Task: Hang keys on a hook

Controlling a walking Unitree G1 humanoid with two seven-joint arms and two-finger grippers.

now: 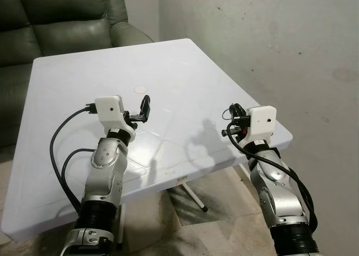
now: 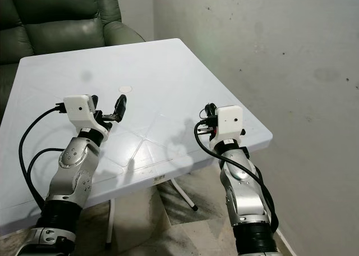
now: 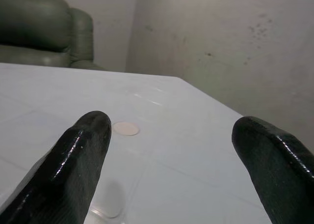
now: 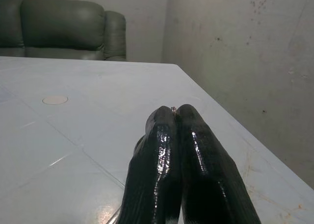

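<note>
Right wrist view: right gripper [image 4: 174, 111] pinched on what may be a key ring [image 4: 173, 108] | left gripper [image 3: 171, 135] spread wide, empty, over white table [image 1: 168, 71] | step: carrying keys | next: find hook

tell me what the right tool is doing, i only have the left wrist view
observer: the right tool is shut, with a small metal ring glinting between its tips
operator: where is it over the table
observer: above the table near its right front corner, on the wall side
operator: and where does my left tool sit from above
observer: the left tool is over the table's near half, left of the middle
</note>
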